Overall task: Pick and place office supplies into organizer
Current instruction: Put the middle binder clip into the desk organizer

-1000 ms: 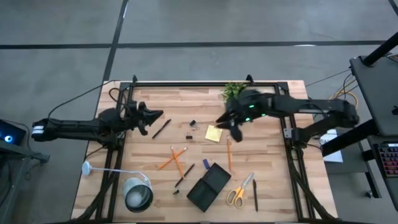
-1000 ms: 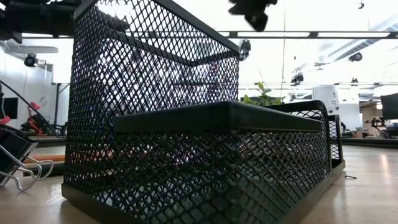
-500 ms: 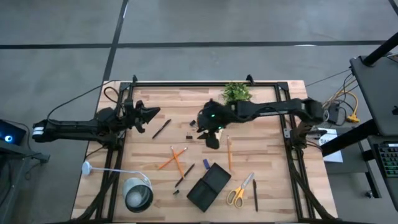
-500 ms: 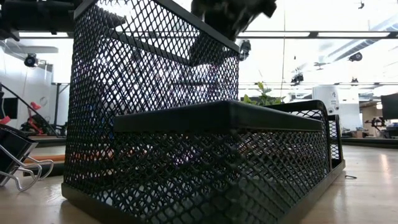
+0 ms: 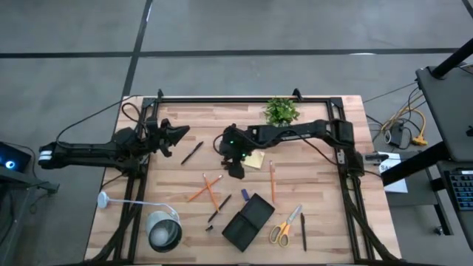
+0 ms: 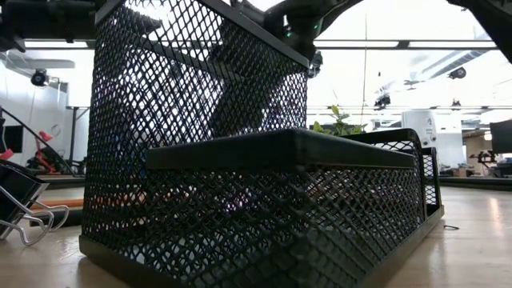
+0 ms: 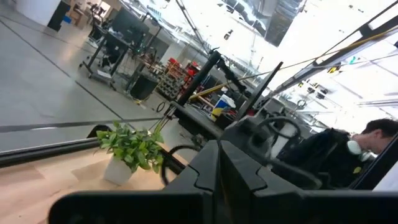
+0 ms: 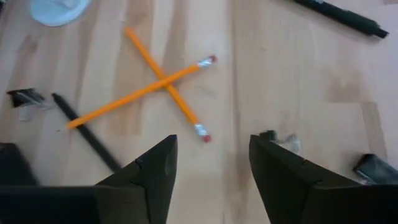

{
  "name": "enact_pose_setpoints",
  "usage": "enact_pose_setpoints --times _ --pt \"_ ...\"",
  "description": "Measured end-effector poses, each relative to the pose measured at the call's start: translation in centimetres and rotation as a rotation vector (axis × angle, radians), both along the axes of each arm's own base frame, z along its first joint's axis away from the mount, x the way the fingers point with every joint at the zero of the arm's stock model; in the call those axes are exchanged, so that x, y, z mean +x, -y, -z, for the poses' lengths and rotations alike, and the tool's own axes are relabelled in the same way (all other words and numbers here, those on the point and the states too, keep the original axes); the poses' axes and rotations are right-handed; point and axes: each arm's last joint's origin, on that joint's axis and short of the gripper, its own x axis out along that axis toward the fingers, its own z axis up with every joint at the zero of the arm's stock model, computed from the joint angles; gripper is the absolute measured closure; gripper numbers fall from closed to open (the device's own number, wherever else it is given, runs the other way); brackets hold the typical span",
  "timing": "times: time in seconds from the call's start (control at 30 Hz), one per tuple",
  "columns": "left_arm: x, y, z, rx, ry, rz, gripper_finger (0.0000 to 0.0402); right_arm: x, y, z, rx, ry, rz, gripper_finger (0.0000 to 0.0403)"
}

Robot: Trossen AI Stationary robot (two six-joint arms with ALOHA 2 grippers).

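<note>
The black mesh organizer (image 5: pixel 247 222) stands on the table near its front edge and fills the low view (image 6: pixel 240 200). Two crossed orange pencils (image 5: pixel 207 189) (image 8: pixel 163 84) lie on the wood. A third pencil (image 5: pixel 272 181), the yellow sticky pad (image 5: pixel 256 159), the yellow-handled scissors (image 5: pixel 284 225) and black pens (image 5: pixel 192 152) (image 5: pixel 219 207) lie scattered. My right gripper (image 5: pixel 235 168) (image 8: pixel 211 168) hangs open over bare wood just short of the crossed pencils, with nothing between its fingers. My left gripper (image 5: pixel 181 135) (image 7: pixel 217 180) is shut and raised at the left.
A potted plant (image 5: pixel 279 111) stands at the far edge. A round lamp (image 5: pixel 164 230) sits at the near left. Small binder clips (image 8: pixel 280 140) (image 8: pixel 373 165) lie beside my right fingers. One more pen (image 5: pixel 303 230) lies right of the scissors.
My right gripper has swept from beside the sticky pad toward the table's left edge and down, its arm stretching out over the middle of the table. It now hangs low near the crossed pencils.
</note>
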Motion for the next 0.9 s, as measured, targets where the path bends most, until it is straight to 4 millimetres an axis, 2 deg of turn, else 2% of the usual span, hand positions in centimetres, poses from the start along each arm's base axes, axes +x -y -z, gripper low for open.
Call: enact_pose_setpoints --times 0.33,0.63,0.8,0.9 --pt "0.0 0.0 -0.2 0.003 0.021 0.002 0.0402 -0.2 3.4 0.4 0.011 -0.004 0.074 0.0213" --pt "0.0 0.0 -0.2 0.005 0.016 0.001 0.0402 -0.4 4.3 1.0 0.036 -0.003 0.043 0.0213" --pt "0.1 0.0 -0.1 0.004 0.010 0.002 0.0402 -0.1 4.3 2.3 0.053 -0.030 0.035 0.0213" --pt "0.1 0.0 -0.1 0.004 0.013 0.001 0.0402 0.0 4.2 2.4 0.056 -0.025 0.030 0.0213"
